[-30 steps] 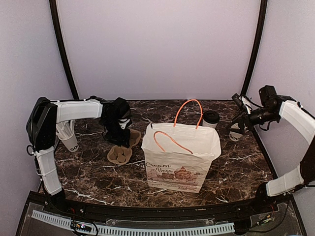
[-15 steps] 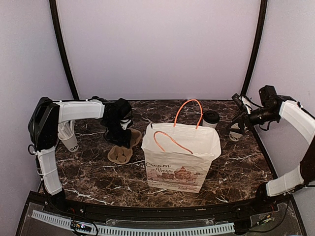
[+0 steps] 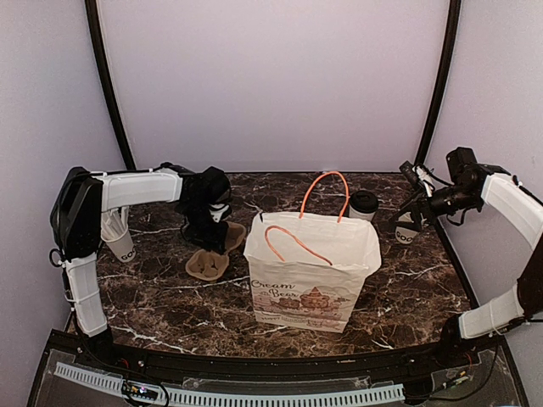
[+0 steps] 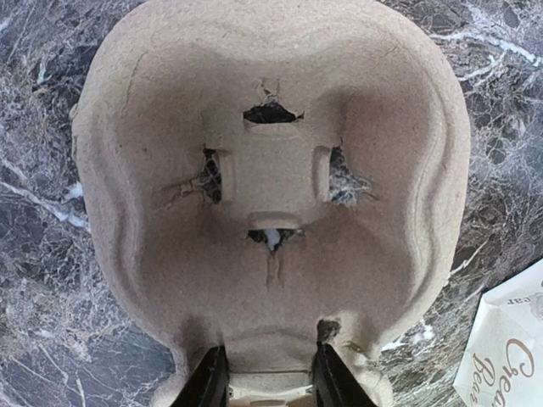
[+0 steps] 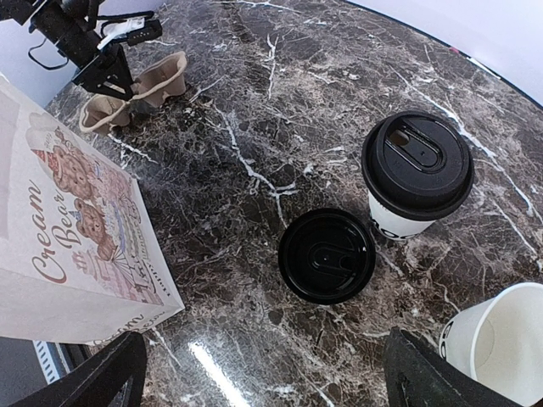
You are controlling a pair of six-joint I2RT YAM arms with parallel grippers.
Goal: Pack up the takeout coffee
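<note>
**Coffee not packed; left gripper on the pulp carrier**

The takeout coffee, a small tapered white paper cup with a black round plastic lid [image 3: 363, 203], stands upright on the dark marble-patterned counter [image 3: 170, 305]. It is at the far right, just behind the far right corner of the bag and outside it.

The white paper bag with a brown "Cream Bear" print [image 3: 310, 271] stands upright mid-counter with its mouth open.

The left gripper [image 4: 270, 381] is at the far left of the counter, clenched on the narrow middle of a brown moulded-pulp cup carrier [image 4: 271, 170]. One finger [image 4: 212, 383] sits on each side of the narrow middle. The carrier lies left of the bag.

A white paper cup holding white wrapped straws [image 3: 119, 239] stands at the far left edge, beside the left arm.

The right gripper [image 5: 267, 377] hangs at the far right above the counter. Its jaws are spread wide and hold nothing.

Below it, near the coffee, lies a separate black round lid [image 5: 327, 254]. It lies flat on the counter, with no cup under it. An open-topped white paper cup with dark print [image 5: 492, 339] stands just beside it.
</note>
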